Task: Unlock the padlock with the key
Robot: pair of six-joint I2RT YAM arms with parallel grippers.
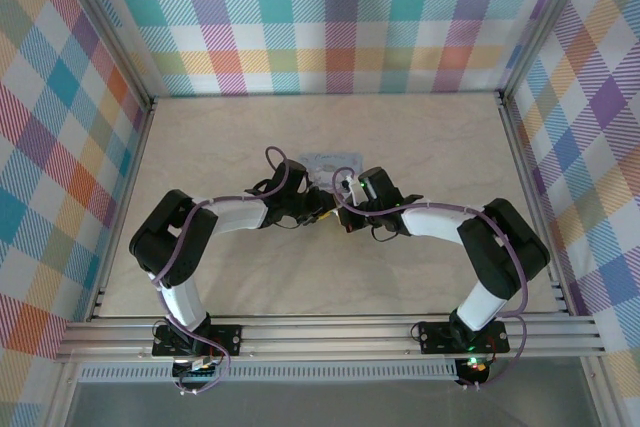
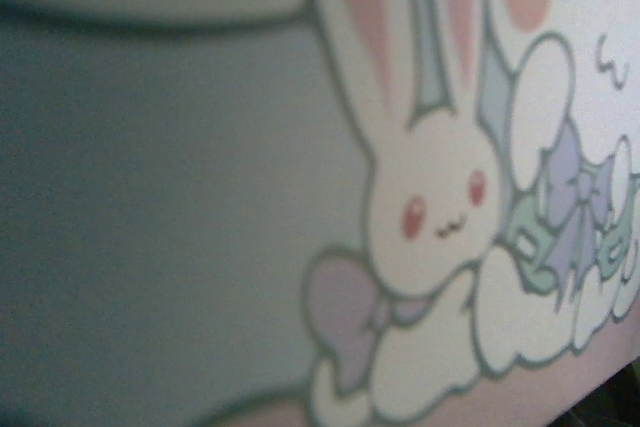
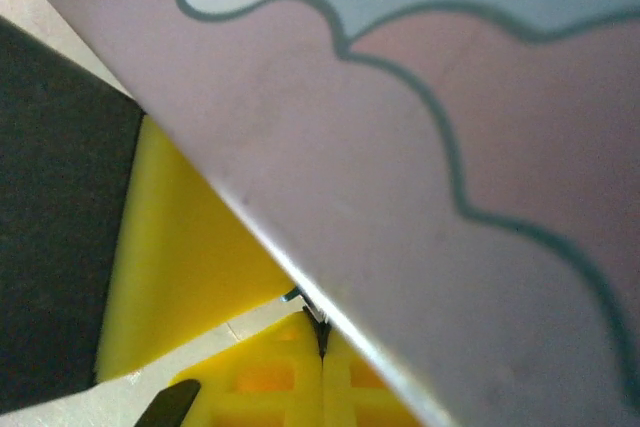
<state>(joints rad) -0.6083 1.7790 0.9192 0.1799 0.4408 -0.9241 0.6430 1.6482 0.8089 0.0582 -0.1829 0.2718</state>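
The pale blue tin (image 1: 335,160) with the cartoon rabbit (image 2: 430,207) lies mid-table, and both arms meet at its near edge. In the right wrist view my right gripper (image 3: 322,339) has its yellow fingers pressed together on a thin dark sliver, the key (image 3: 321,325), whose tip reaches the tin's edge (image 3: 300,282). A small bluish metal bit (image 3: 291,295) pokes out there, possibly part of the padlock; the rest is hidden under the tin. My left gripper (image 1: 318,209) sits against the tin from the left. One of its yellow fingers (image 3: 190,247) shows beside the key, and its jaws are hidden.
Checked walls and aluminium rails (image 1: 330,332) box in the pale table (image 1: 250,127). The two wrists and their purple cables (image 1: 275,162) crowd the space just in front of the tin.
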